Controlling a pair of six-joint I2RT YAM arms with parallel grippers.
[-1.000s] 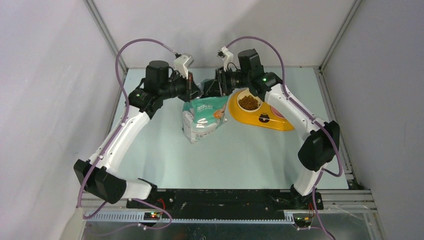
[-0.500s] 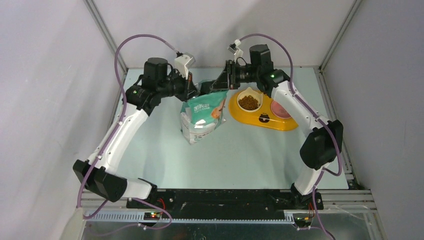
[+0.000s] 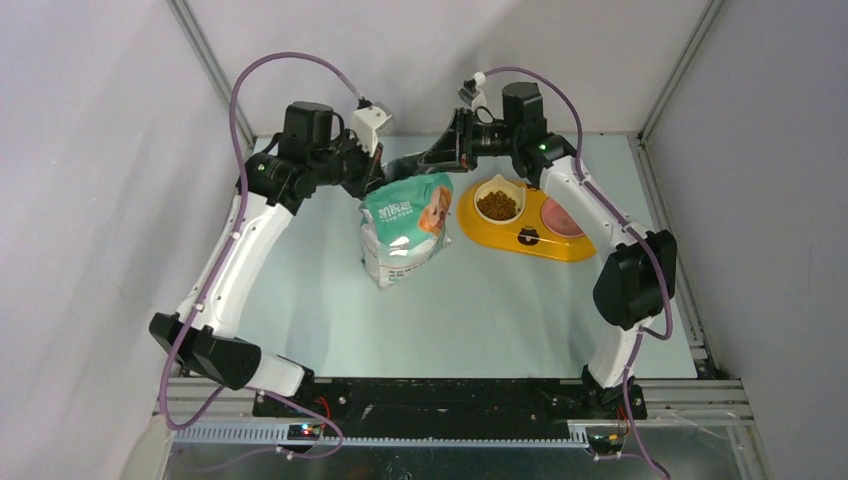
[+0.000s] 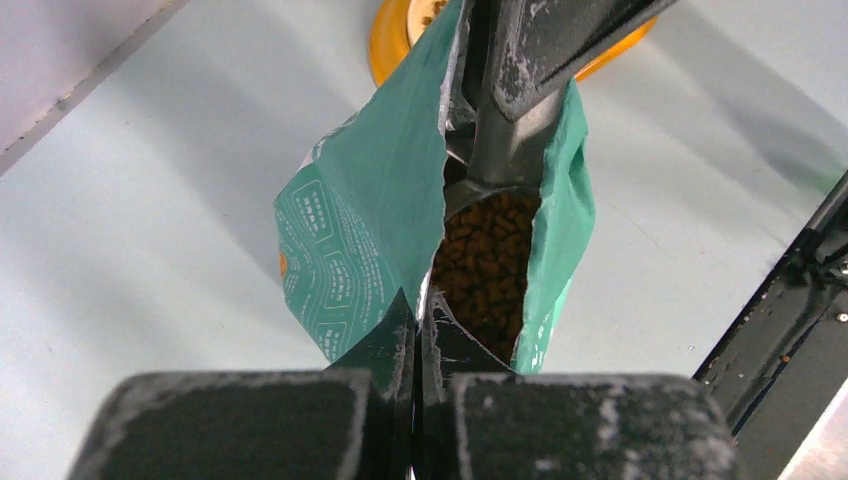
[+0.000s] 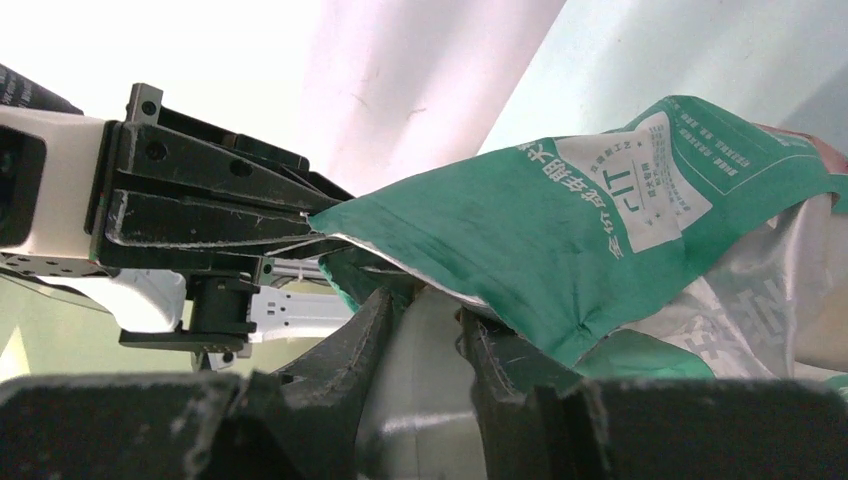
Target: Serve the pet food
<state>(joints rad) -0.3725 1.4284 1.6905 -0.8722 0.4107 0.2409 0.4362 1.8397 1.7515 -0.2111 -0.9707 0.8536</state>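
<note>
The left fingers (image 4: 385,345) are pinched together on the torn lip of the teal kibble bag (image 3: 405,225), holding its mouth open for scooping. The right fingers (image 5: 368,335) are clamped on a clear scoop (image 4: 498,150) dipped among the pet food (image 4: 485,265) inside. Kibble also fills one bowl of the yellow feeder (image 3: 540,242) at the bag's 3 o'clock, so serving looks partly done

SURFACE: pale green tabletop (image 3: 450,310) | CENTRE OF FRAME: teal bag (image 3: 400,235), base on tabletop | RIGHT OF CENTRE: yellow feeder (image 3: 560,248), flat, just beside bag
</note>
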